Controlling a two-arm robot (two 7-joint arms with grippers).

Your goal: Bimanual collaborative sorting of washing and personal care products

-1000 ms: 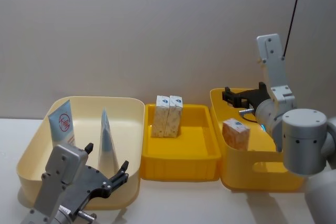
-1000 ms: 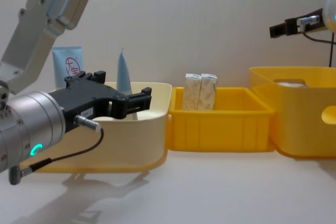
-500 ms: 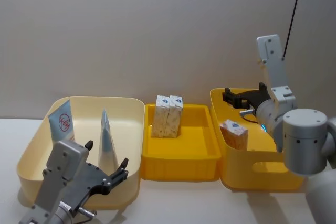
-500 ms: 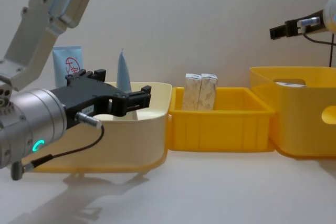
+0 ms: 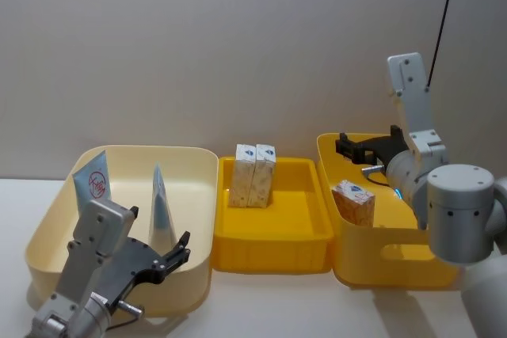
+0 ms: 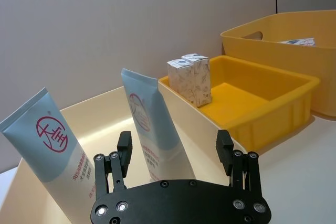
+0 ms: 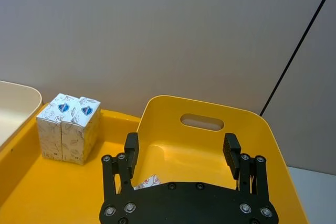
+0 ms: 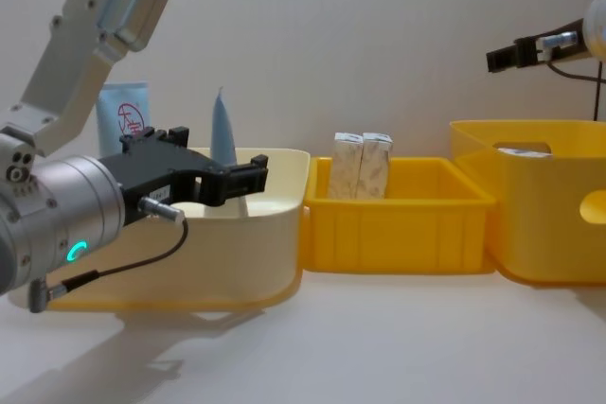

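Grey wall (image 5: 238, 37), pale worktop (image 8: 379, 347): left gripper (image 5: 158, 225) has crept nearer the tubes (image 5: 162, 211), jaws open, likely picking next; right gripper (image 5: 344, 145) waits open-jawed above its carton (image 5: 355, 201).

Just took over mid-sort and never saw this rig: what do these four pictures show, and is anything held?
It is a two-armed robot. One picture looks down from its head, one looks across the table from its chest, and two sit on the wrists. On the table, from its left: a cream bin with two pale-blue tubes, one with a red logo; a yellow tray with two white cartons; a yellow handled bin with one carton. The left gripper hovers open at the cream bin's front. The right gripper hangs open above the handled bin. Nothing is held.
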